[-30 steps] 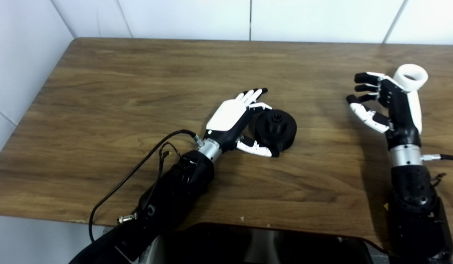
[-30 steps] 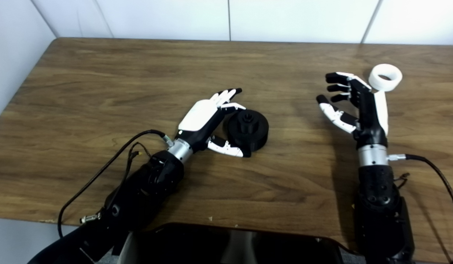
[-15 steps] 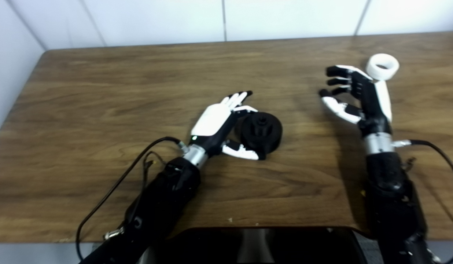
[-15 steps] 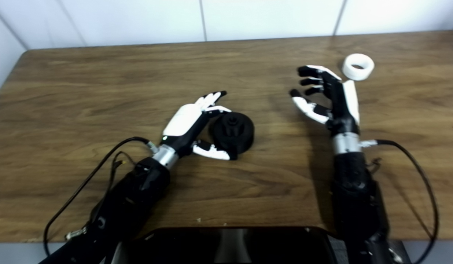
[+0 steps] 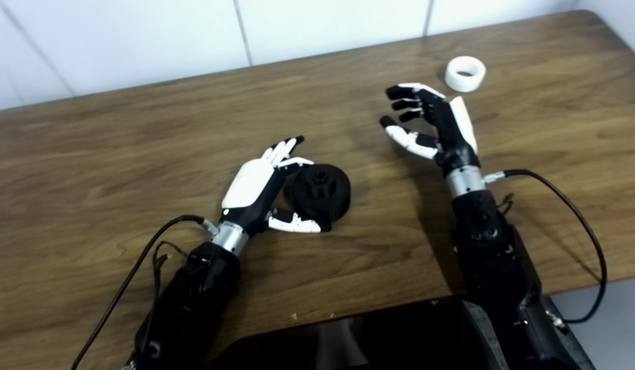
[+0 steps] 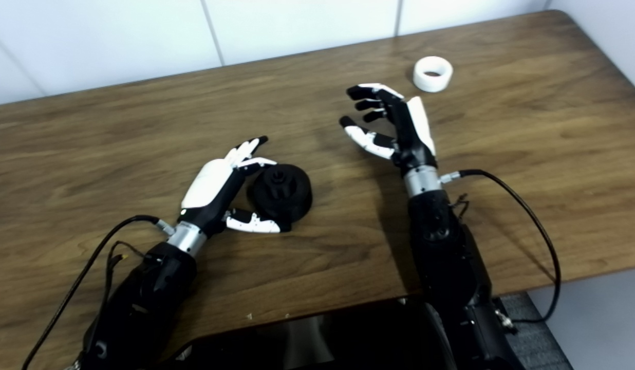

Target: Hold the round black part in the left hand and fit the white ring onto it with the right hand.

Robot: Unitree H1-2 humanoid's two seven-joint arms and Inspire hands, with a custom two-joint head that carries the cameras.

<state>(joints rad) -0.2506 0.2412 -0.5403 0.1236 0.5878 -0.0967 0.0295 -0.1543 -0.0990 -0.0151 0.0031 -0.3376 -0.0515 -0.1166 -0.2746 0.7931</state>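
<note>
The round black part (image 5: 320,191) lies on the wooden table (image 5: 117,154), a toothed hub standing up from its middle. My left hand (image 5: 261,189) rests open against its left side, fingers stretched past its far edge and thumb along its near edge, not closed on it. The white ring (image 5: 465,73) lies flat near the table's far right. My right hand (image 5: 431,125) hovers open, fingers curled, a short way to the near left of the ring and clear of it.
White wall panels run behind the table's far edge. The table's right edge (image 6: 600,67) shows just beyond the ring. Cables trail from both wrists over the tabletop. A dark body panel (image 5: 348,339) fills the bottom middle.
The whole picture has slid left and tilted, so the camera has turned to the right. Neither hand has moved against the black part or the ring.
</note>
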